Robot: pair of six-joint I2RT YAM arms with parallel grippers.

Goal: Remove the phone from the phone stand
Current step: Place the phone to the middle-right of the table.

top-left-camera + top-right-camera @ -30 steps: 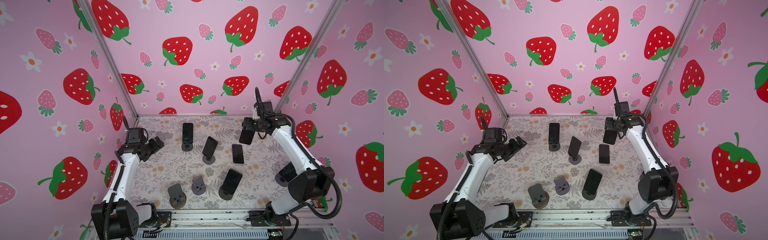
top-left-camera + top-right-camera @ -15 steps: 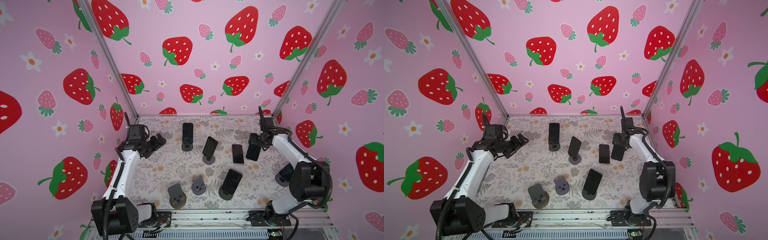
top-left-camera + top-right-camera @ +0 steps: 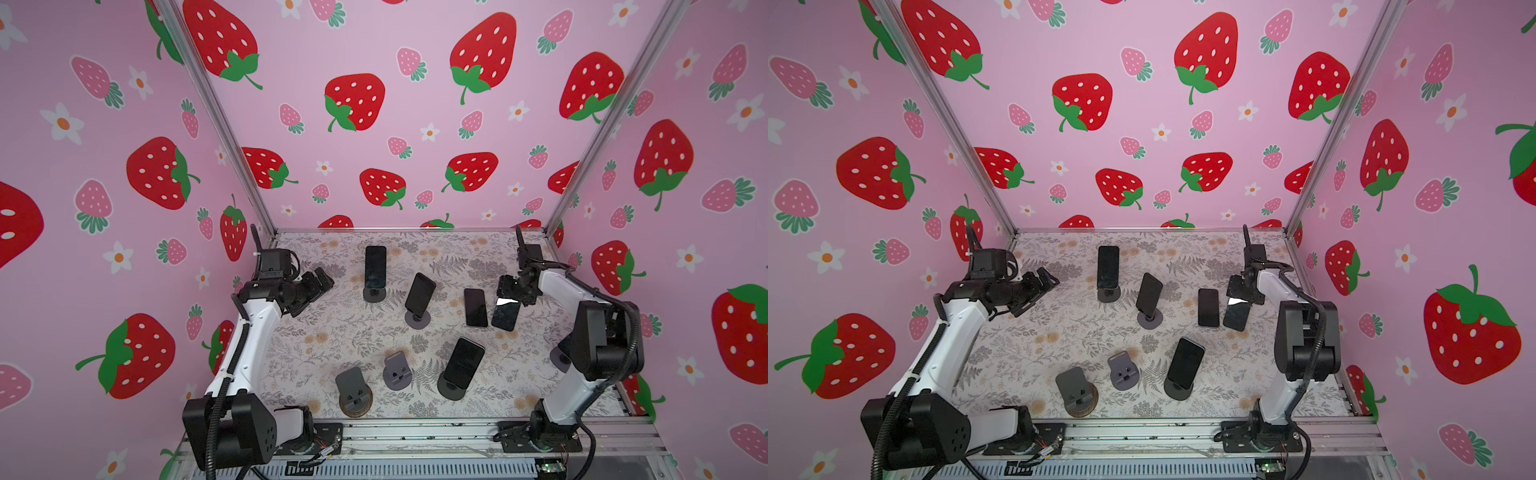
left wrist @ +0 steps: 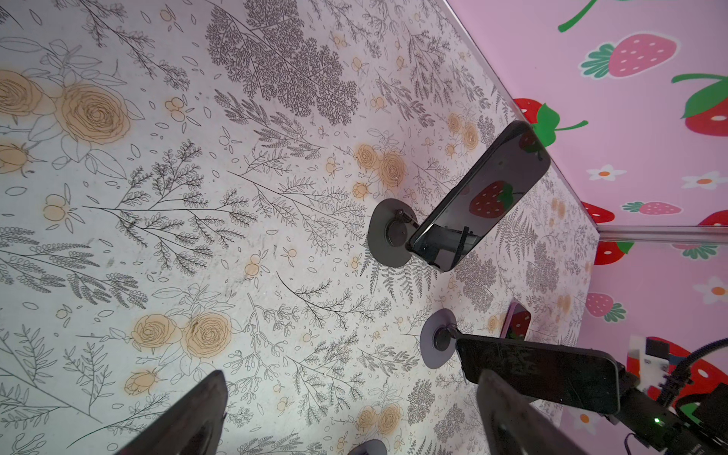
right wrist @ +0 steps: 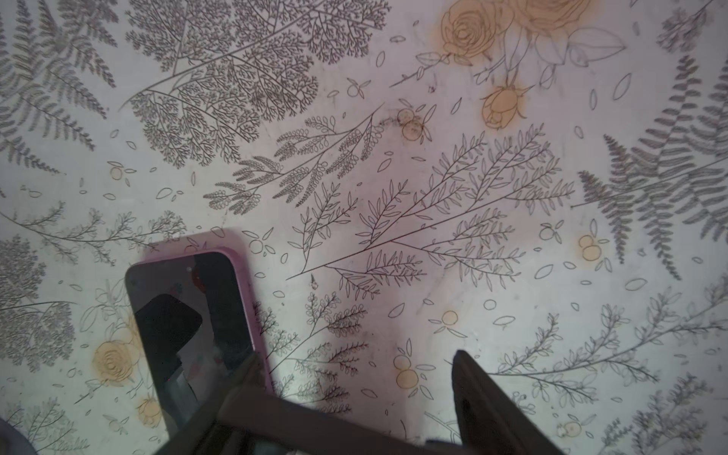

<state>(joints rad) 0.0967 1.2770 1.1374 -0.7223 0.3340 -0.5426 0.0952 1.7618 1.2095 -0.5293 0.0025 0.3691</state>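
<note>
Right claw (image 3: 512, 296) lowering the black phone (image 3: 505, 316), I judge, beside the flat one.
I am gripping it by its upper end, jaws closed across its width, clear of any stand. It is hanging tilted, its long axis running down toward the floral table (image 3: 332, 332) and its lower end just beside the pink-cased phone (image 3: 475, 308) — possibly touching down. The left claw (image 3: 318, 291) is waiting wide open and empty, well apart.

- the right claw (image 5: 354, 356) has both fingers cut off by the right wrist picture's edge; the gripped phone (image 5: 323, 423) between them is a blurred dark bar, mostly out of frame.
- one finger covers a corner of the pink-cased phone (image 5: 189, 315) just beside the claw.
- the left claw (image 4: 350, 374) hides part of the mounted phone (image 4: 551, 370) just ahead of it.
- far behind the right claw, a stand base (image 3: 558, 360) is mostly hidden by the elbow.
</note>
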